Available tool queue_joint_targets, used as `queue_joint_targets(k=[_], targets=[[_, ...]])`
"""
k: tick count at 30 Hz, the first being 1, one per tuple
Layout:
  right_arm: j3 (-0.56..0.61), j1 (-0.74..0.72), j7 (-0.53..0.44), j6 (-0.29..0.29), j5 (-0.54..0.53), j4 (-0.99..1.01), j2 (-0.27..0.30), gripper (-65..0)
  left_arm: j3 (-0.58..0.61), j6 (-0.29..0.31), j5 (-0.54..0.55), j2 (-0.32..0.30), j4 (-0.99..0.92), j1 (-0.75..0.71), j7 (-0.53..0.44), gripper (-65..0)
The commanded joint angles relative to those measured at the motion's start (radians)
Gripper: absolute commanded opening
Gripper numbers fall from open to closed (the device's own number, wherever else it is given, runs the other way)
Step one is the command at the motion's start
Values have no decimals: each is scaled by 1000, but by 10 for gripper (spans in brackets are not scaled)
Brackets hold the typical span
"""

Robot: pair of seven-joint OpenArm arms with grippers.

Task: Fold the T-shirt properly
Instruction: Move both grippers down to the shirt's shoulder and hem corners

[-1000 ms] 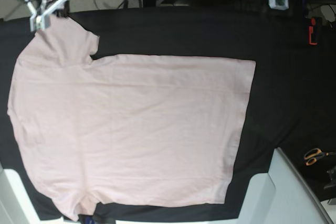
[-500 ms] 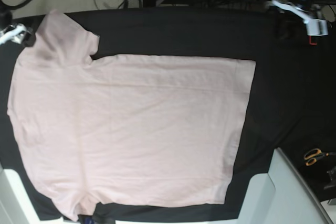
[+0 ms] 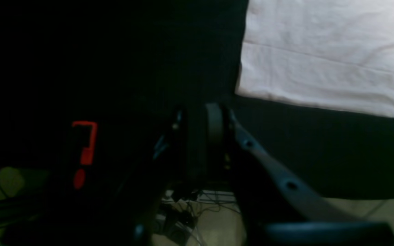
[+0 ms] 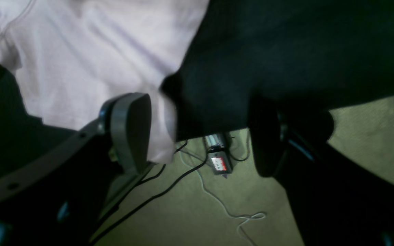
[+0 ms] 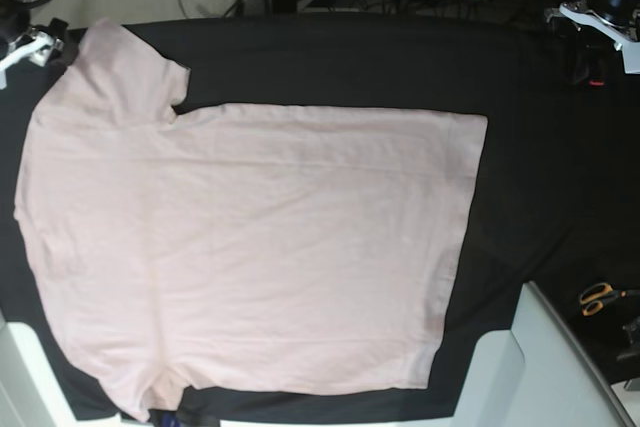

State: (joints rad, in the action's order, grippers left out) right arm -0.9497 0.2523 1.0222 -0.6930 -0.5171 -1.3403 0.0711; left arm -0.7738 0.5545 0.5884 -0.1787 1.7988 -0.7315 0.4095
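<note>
Pale pink cotton T-shirt [image 5: 240, 247], limp and light, lies spread flat on the black table cloth [image 5: 350, 62], filling left and centre of the base view.
Best taken at hem corners or sleeve edges. Right gripper [image 4: 200, 136] stands spread, empty, beside the sleeve; left gripper [image 3: 202, 131]: cannot tell.

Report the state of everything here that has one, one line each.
T-shirt: spread flat, unfolded, on the black cloth.
right gripper: open, one sleeve's edge between its fingers, not gripped.
left gripper: off the shirt, holding nothing; too dark to tell whether it is fully shut.
scissors: lying on the table; blades too small to judge.
</note>
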Motion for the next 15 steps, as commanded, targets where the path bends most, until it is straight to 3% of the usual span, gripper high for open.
queue_joint_targets(k=[1, 5, 15], targets=[[4, 6, -6, -5, -15, -15, 9, -227, -6, 5, 15, -14, 14, -7, -19, -564], [93, 37, -7, -5, -19, -24, -3, -230, -6, 5, 15, -12, 14, 5, -17, -564], [169, 66, -7, -5, -88, -24, -27, -234, -2, 5, 18, -12, 14, 6, -17, -559]])
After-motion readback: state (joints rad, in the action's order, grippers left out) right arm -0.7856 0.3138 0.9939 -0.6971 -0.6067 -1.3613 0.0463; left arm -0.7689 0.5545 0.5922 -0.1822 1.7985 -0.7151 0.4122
